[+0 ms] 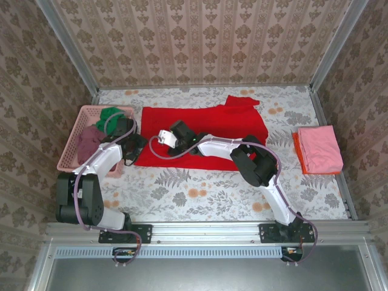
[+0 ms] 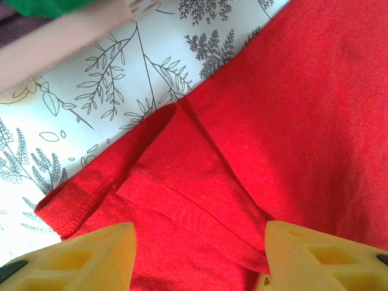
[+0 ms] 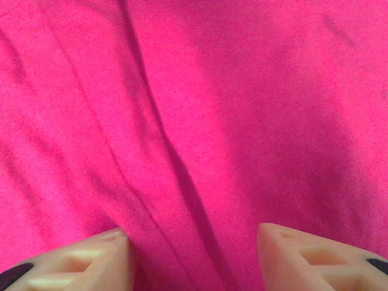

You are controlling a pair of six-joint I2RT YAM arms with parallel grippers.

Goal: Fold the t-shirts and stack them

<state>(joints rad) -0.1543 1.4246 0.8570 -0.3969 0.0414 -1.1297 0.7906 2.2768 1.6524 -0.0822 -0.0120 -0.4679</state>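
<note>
Floral table (image 1: pixel 200 194), spread, creased red t-shirt (image 1: pixel 225 123)

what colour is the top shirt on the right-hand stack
The top shirt is pink; best in the top external view.

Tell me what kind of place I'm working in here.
Probably a robot test booth dressed as a home: wallpapered walls in metal framing, a leaf-print tablecloth, a pink basket of t-shirts beside the red t-shirt.

I work in a rigged-up test booth dressed like a home. Damask wallpaper panels (image 1: pixel 200 36) sit in bare aluminium posts (image 1: pixel 68 42), a fern-and-flower cloth covers the table (image 1: pixel 200 194), and a metal rail (image 1: pixel 206 229) runs along the near edge where I am bolted down.
</note>
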